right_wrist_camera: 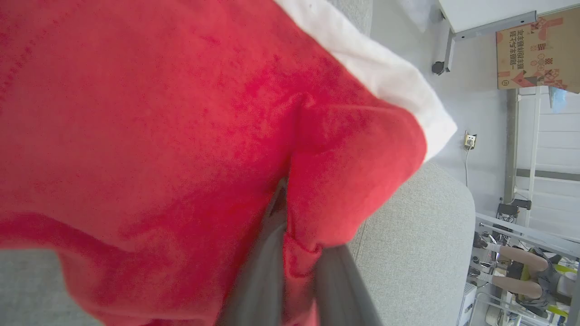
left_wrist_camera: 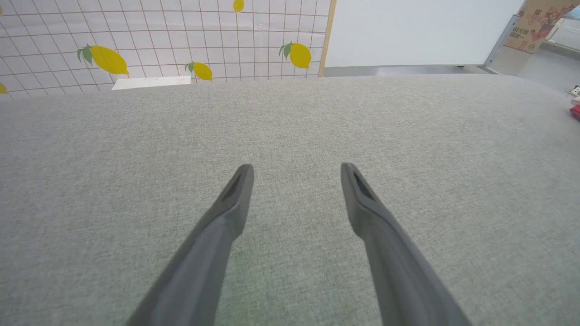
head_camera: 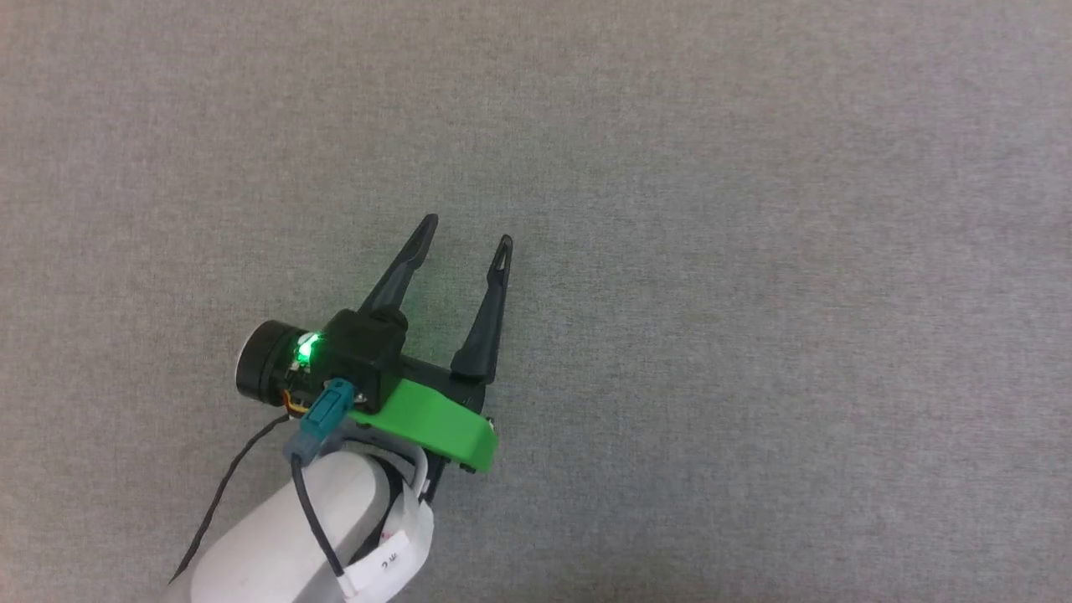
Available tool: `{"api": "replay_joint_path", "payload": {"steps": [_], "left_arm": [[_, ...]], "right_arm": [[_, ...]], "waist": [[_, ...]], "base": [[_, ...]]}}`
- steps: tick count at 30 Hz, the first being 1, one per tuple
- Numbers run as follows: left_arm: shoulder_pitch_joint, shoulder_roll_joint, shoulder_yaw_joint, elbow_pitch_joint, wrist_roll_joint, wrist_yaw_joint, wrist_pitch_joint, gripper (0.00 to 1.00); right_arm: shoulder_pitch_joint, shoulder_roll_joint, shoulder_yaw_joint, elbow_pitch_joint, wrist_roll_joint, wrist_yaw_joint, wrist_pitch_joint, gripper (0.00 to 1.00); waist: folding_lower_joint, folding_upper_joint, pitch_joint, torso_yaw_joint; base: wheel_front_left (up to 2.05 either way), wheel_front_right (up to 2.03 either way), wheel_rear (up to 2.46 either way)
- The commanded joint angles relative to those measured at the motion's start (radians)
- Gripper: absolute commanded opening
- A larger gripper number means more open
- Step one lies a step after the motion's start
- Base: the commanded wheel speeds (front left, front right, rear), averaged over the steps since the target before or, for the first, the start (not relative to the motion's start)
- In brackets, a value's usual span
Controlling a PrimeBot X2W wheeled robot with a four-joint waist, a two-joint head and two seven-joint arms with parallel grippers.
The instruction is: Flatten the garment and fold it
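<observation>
The garment (right_wrist_camera: 149, 113), bright red with a white trim band (right_wrist_camera: 385, 77), hangs close before the right wrist camera. My right gripper (right_wrist_camera: 286, 203) is shut on a fold of it, and red fabric is pinched between the two dark fingers (right_wrist_camera: 256, 276). One fingertip is hidden by the cloth. My left gripper (head_camera: 466, 230) hovers over the grey fabric surface (head_camera: 754, 251) with its jaws open and nothing between them. In the left wrist view it is the same: left gripper (left_wrist_camera: 297, 167) open above bare grey cloth. A small red patch (left_wrist_camera: 575, 111) shows at the far right edge.
The grey surface's far edge (left_wrist_camera: 290, 79) ends before a tiled wall with lemon prints (left_wrist_camera: 108, 59) and a white panel (left_wrist_camera: 417, 31). A cardboard box (right_wrist_camera: 537, 52) and a wall socket (right_wrist_camera: 470, 141) lie beyond the surface's rounded corner (right_wrist_camera: 435, 217). A person's legs (right_wrist_camera: 516, 258) show far off.
</observation>
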State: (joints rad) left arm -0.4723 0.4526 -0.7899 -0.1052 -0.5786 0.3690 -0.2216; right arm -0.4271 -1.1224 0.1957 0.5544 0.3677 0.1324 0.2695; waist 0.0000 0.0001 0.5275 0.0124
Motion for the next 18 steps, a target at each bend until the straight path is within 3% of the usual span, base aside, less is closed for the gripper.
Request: {"api": "replay_joint_path", "payload": {"steps": [1, 7, 8, 9, 10, 18], "left_arm": [[-0.014, 0.01, 0.002, -0.002, 0.015, 0.0, -0.001, 1.0], [-0.012, 0.011, -0.002, -0.002, 0.015, 0.001, -0.001, 1.0], [-0.012, 0.009, -0.003, 0.0, 0.014, 0.001, -0.002, 1.0], [-0.012, 0.007, -0.003, 0.003, 0.012, 0.001, -0.002, 1.0], [-0.011, 0.005, -0.002, 0.006, 0.011, 0.002, -0.003, 1.0], [0.007, -0.006, 0.01, 0.051, -0.015, -0.002, -0.013, 1.0]], "right_arm": [[0.0, 0.016, -0.01, 0.017, -0.017, -0.002, -0.025, 0.0], [-0.051, 0.058, -0.023, 0.068, -0.075, -0.002, -0.1, 0.0], [-0.061, 0.063, -0.022, 0.073, -0.086, -0.002, -0.108, 0.05], [-0.068, 0.067, -0.02, 0.075, -0.095, -0.002, -0.117, 0.9], [-0.079, 0.072, -0.02, 0.079, -0.105, -0.002, -0.126, 1.0], [-0.137, 0.113, 0.009, 0.061, -0.101, -0.002, -0.155, 1.0]], "waist": [[0.0, -0.0001, 0.011, 0.007], [0.0, -0.0001, 0.015, 0.013], [0.0, -0.0001, 0.011, 0.013], [0.0, -0.0001, 0.007, 0.013], [0.0, -0.0001, -0.001, 0.013], [0.0, -0.0001, -0.121, 0.001]], "base": [[0.0, 0.0, 0.0], [0.0, 0.0, 0.0], [0.0, 0.0, 0.0], [0.0, 0.0, 0.0], [0.0, 0.0, 0.0], [0.0, 0.0, 0.0]]}}
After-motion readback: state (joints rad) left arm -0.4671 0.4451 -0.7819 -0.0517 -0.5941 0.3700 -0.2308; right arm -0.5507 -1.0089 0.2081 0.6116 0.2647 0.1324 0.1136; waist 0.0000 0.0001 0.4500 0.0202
